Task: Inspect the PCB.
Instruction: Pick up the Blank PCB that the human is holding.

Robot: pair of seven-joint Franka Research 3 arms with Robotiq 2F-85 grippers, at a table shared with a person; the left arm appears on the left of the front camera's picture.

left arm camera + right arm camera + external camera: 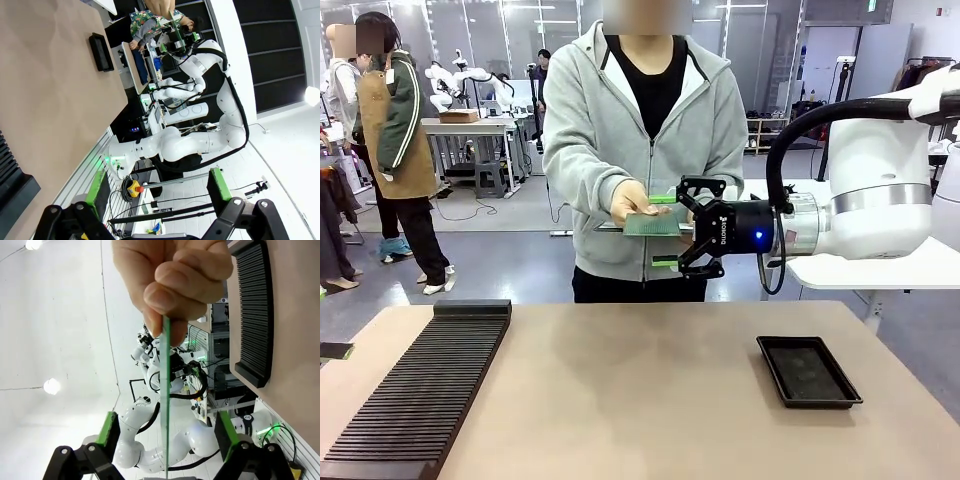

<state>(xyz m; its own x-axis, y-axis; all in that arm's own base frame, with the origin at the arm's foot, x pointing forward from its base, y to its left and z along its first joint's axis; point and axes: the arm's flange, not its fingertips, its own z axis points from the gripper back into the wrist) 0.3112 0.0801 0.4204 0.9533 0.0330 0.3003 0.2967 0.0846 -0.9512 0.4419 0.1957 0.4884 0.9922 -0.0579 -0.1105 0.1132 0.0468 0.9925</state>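
A person across the table holds the PCB (652, 224), a thin green board, flat in one hand (633, 200) at chest height. My right gripper (667, 230) is turned on its side and stands open around the board's near end, one green pad above it and one below. In the right wrist view the PCB (166, 390) shows edge-on, pinched by the person's fingers (175, 280), midway between my right gripper's (166, 429) pads and clear of both. My left gripper (157, 186) is open and holds nothing, off the table's edge.
A shallow black tray (808, 371) lies on the tan table (640, 400) at the right. A long black ribbed rack (420, 390) covers the table's left side. Other people and benches stand far behind.
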